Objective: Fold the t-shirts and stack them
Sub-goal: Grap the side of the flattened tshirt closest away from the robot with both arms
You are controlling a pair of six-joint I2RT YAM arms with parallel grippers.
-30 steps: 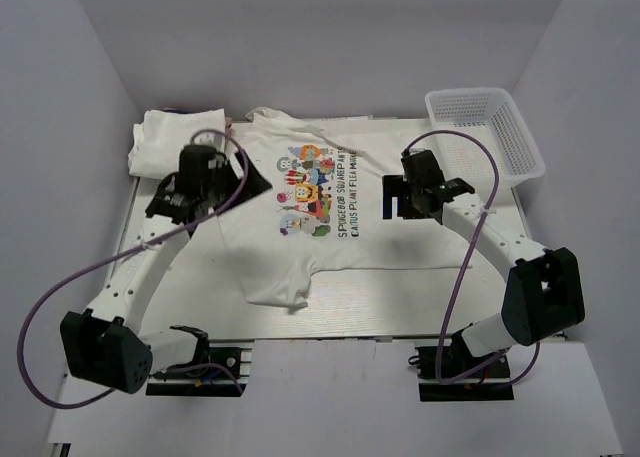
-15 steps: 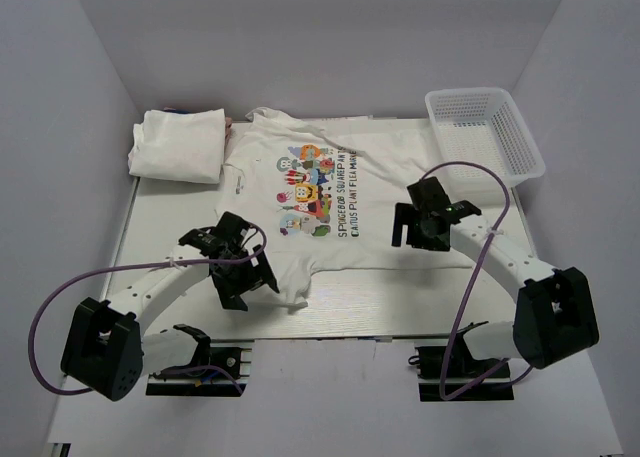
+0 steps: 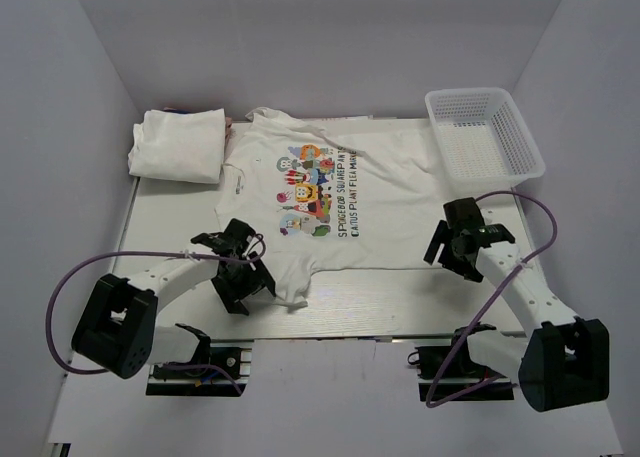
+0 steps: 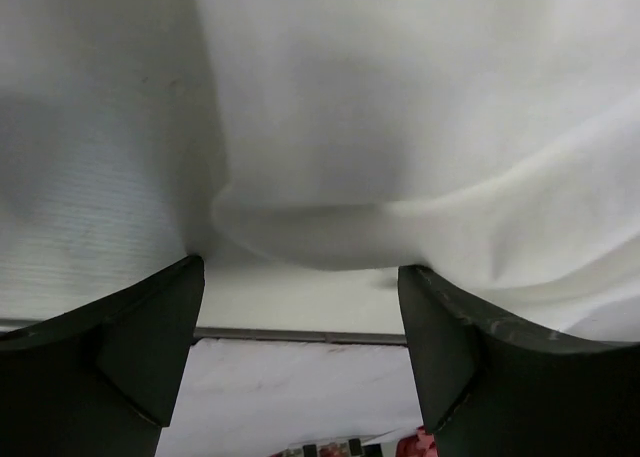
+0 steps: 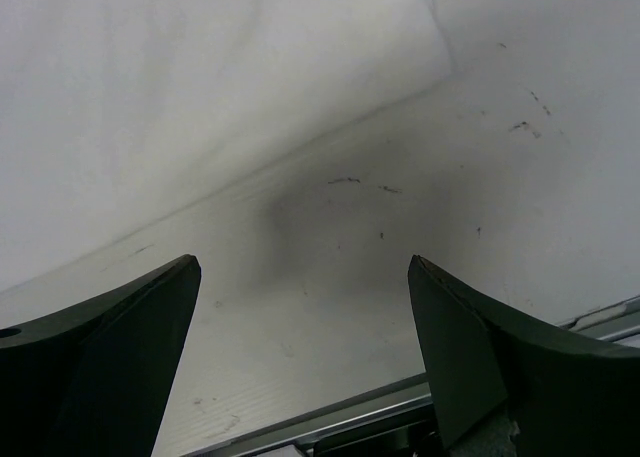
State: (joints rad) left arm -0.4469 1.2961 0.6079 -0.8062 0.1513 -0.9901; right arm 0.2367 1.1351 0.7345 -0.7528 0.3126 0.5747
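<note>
Both jaws wide: we see left gripper (image 4: 300, 312) at the printed t-shirt (image 3: 340, 202) sleeve, right gripper (image 5: 300, 322) beside it.

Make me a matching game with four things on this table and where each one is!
Things:
1. folded shirt
2. cartoon shirt
3. basket
4. left gripper

Places:
A. far right corner
B. far left corner
C. spread flat in the middle
D. near side, open by the cartoon shirt's sleeve

Pairs: 1-B, 2-C, 3-A, 4-D
</note>
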